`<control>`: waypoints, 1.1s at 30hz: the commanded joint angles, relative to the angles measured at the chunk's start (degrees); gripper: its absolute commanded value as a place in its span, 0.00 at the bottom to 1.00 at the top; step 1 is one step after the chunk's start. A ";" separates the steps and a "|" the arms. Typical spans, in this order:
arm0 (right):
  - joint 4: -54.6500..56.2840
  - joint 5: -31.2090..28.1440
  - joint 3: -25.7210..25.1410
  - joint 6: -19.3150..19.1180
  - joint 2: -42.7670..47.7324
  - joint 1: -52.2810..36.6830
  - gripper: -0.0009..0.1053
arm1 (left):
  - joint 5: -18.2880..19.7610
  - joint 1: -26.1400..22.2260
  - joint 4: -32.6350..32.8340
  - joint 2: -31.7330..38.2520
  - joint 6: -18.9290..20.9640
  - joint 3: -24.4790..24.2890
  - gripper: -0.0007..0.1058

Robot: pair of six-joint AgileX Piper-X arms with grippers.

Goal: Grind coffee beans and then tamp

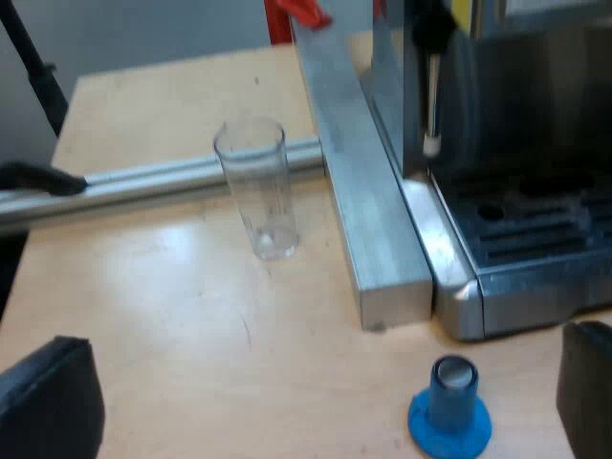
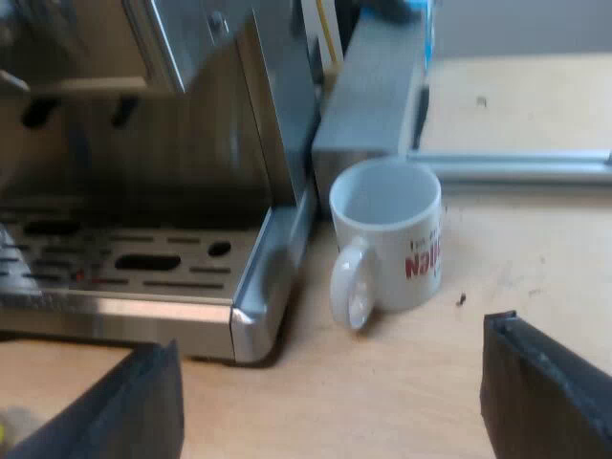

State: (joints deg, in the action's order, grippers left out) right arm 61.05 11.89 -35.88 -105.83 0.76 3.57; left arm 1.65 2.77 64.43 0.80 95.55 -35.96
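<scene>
A clear measuring glass [image 1: 258,187] stands upright on the wooden table beside a metal bar. The blue tamper [image 1: 450,411] rests on its base near the espresso machine's drip tray [image 1: 535,239]. My left gripper [image 1: 325,402] is open, its black fingers [image 1: 48,402] wide apart above the table, with the tamper between them and nothing held. A white mug [image 2: 387,239] with red lettering stands upright next to the espresso machine's corner [image 2: 253,320]. Short of the mug, my right gripper [image 2: 335,392] is open, empty, its fingers [image 2: 545,382] spread.
A thick aluminium bar [image 1: 368,191] runs along the machine's side, and a thinner rail [image 1: 153,182] crosses the table behind the glass. The steam wand [image 1: 432,86] hangs over the drip tray. A metal block [image 2: 373,96] stands behind the mug.
</scene>
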 commanded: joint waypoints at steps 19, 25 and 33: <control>-1.32 0.83 5.36 -0.47 2.13 -0.26 0.63 | 0.28 0.06 -6.28 7.63 0.61 6.61 0.93; -1.32 0.83 5.36 -0.47 2.13 -0.26 0.63 | 0.28 0.06 -6.28 7.63 0.61 6.61 0.93; -1.32 0.83 5.36 -0.47 2.13 -0.26 0.63 | 0.28 0.06 -6.35 7.63 0.61 6.61 0.93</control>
State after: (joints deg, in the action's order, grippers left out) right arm 60.22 12.23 -30.31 -105.83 0.63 3.57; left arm 1.65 2.77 58.95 0.70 95.55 -29.15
